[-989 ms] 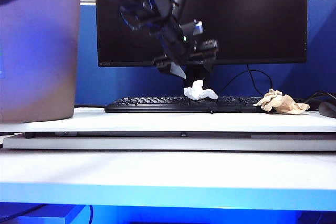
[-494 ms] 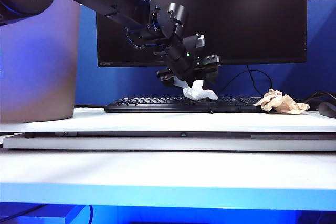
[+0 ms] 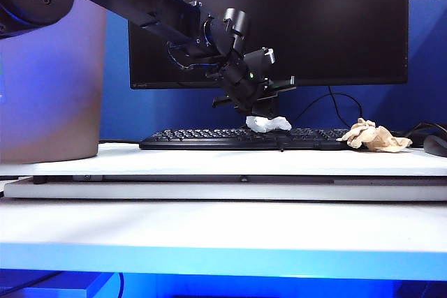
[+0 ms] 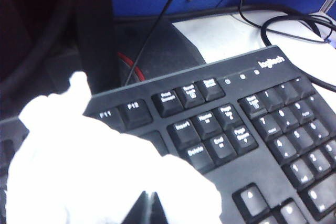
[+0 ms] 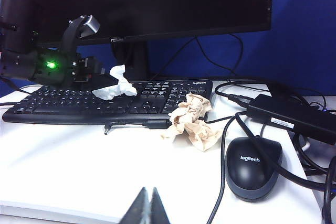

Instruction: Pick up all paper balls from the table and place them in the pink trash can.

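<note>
A white paper ball (image 3: 269, 123) (image 4: 94, 171) (image 5: 115, 87) lies on the black keyboard (image 3: 209, 139). My left gripper (image 3: 260, 113) (image 4: 148, 199) presses down on it from above, its fingertips closed together into the paper. A tan-brown paper ball (image 3: 374, 135) (image 5: 193, 121) rests on the white table (image 3: 209, 162) at the keyboard's right end. The pink trash can (image 3: 49, 82) stands at the far left. My right gripper (image 5: 148, 195) is shut and empty, low over the table's near side, well short of the tan ball.
A black monitor (image 3: 314, 26) stands behind the keyboard. A black mouse (image 5: 253, 166), a power brick (image 5: 291, 116) and loose cables lie right of the tan ball. The raised white board has a step along its front edge.
The left gripper came down onto the white paper ball and its jaws went from open to shut. The ball sits lower and flatter now. The tan ball has not moved.
</note>
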`<action>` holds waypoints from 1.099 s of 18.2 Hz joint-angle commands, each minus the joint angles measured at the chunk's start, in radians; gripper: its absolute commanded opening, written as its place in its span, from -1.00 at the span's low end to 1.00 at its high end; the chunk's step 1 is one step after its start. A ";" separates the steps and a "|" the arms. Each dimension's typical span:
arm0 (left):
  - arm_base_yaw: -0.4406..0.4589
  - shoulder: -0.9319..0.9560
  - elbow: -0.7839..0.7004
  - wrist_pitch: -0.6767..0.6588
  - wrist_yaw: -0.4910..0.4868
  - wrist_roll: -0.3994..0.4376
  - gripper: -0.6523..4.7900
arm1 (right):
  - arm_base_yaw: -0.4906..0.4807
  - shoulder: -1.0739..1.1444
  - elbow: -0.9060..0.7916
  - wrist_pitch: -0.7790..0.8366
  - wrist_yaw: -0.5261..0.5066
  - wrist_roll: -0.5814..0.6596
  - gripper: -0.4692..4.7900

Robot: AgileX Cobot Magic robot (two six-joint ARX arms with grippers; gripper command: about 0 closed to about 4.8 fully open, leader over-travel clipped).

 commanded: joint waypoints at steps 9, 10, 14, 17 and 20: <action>-0.037 -0.159 0.013 -0.097 -0.014 0.097 0.18 | 0.001 -0.002 -0.003 0.054 -0.003 0.001 -0.84; -0.036 -0.146 0.013 -0.083 -0.050 0.103 0.35 | 0.001 -0.002 -0.003 0.054 -0.003 0.001 -0.84; -0.030 -0.079 0.013 0.015 -0.187 0.112 1.00 | 0.001 -0.002 -0.003 0.050 -0.005 0.002 -0.84; -0.030 -0.047 0.012 0.063 -0.199 0.111 1.00 | 0.001 -0.002 -0.003 0.050 -0.040 0.001 -0.84; -0.030 -0.014 0.011 0.119 -0.207 0.107 1.00 | 0.001 -0.002 -0.003 0.046 -0.136 0.001 -0.84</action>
